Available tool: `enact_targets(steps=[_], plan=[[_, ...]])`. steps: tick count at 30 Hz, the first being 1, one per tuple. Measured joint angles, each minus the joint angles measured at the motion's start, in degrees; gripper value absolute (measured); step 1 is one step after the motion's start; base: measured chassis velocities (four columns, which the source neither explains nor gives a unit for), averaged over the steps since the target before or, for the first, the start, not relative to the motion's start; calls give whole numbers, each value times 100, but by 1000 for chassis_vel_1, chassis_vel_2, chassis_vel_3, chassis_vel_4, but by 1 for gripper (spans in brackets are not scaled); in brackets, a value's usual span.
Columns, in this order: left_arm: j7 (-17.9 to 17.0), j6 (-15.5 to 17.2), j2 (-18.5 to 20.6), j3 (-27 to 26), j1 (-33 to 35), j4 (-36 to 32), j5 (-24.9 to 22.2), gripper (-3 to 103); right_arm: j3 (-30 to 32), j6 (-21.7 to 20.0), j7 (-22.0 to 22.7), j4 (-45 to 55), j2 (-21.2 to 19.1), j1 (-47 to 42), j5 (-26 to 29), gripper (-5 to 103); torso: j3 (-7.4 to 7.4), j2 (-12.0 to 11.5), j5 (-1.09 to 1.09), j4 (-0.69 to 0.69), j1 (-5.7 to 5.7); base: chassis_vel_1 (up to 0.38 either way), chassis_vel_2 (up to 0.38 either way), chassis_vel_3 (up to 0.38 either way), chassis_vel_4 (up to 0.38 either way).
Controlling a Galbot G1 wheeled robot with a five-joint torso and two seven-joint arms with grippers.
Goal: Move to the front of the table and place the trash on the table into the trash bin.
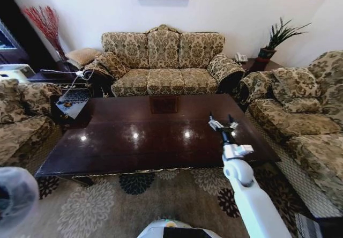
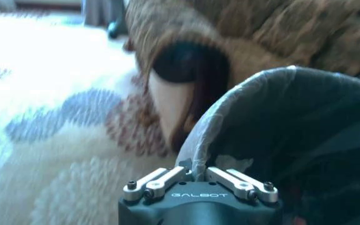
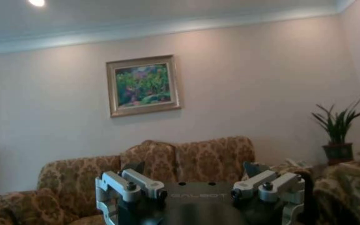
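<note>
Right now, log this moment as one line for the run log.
table: no trash on visible top | right hand: open, over table's right side | left hand: shut on bin liner | trash bin: beside left hand

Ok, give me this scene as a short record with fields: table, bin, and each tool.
table: dark glossy wood, straight ahead of the robot, sofa behind it
trash bin: black, lined with a pale bag, low beside the carpet
left tool: pinched shut on the trash bin's bag-lined rim
right tool: open, held out over the right part of the table
</note>
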Motion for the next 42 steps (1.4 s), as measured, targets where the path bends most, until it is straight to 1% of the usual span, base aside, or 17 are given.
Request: enact_targets(steps=[1,3,5,6,8,10,11,14,16,18,20,24,25,29,35,39,42], plan=[[-2,-139,-13,223,-122,433,115,0,39,0,-1,46,-18,-69,-21,100,0,0,1,4,0,0,0,0,0],[1,-195,-11,322,-176,658,169,0,54,-2,-1,74,-25,-97,-36,100,0,0,2,8,0,0,0,0,0],[36,-320,35,558,-328,1249,286,0,69,-50,13,181,-32,-166,-93,100,0,0,-3,15,0,0,0,0,0],[36,-320,35,558,-328,1249,286,0,69,-50,13,181,-32,-166,-93,100,0,0,-3,15,0,0,0,0,0],[126,-437,129,843,-533,1957,396,0,69,-146,61,340,12,-245,-207,100,0,0,-6,14,-1,0,0,0,0],[202,-476,182,982,-678,2363,450,0,67,-198,111,441,62,-298,-269,100,0,0,-3,12,0,0,0,0,0],[202,-476,182,982,-678,2363,450,0,67,-198,111,441,62,-298,-269,100,0,0,-3,12,0,0,0,0,0],[364,-493,281,1233,-975,3104,471,0,32,-209,183,601,138,-420,-329,100,0,0,1,10,0,31,25,-31,-40],[393,-493,295,1256,-1011,3199,468,0,24,-200,197,628,144,-432,-325,100,0,0,-1,10,0,21,15,-28,-30],[504,-470,352,1344,-1196,3683,405,0,11,-171,279,768,175,-476,-269,100,0,0,-4,11,-1,16,26,-21,-17],[523,-458,365,1357,-1242,3797,381,0,13,-169,286,795,186,-491,-262,100,0,0,-3,11,0,0,0,0,0],[772,-365,458,1467,-1617,4692,285,0,69,-154,341,963,227,-667,-272,100,0,0,-2,11,0,0,0,0,0],[772,-365,458,1467,-1617,4692,285,0,69,-154,341,963,227,-667,-272,100,0,0,-2,11,0,0,0,0,0],[986,-282,509,1580,-2004,5302,279,0,207,-152,360,1091,200,-858,-313,100,0,0,-1,12,-1,0,0,0,0],[1057,-343,492,1755,-2459,5626,349,0,354,-207,352,1280,153,-1066,-349,100,0,0,-1,10,0,0,0,0,0],[1054,-518,485,1867,-2799,5952,459,0,478,-271,370,1403,89,-1167,-290,100,0,0,0,9,0,0,0,0,0],[1141,-750,488,1902,-3046,6343,711,0,606,-291,388,1440,24,-1242,-204,100,0,-1,-3,11,0,0,0,0,0]])
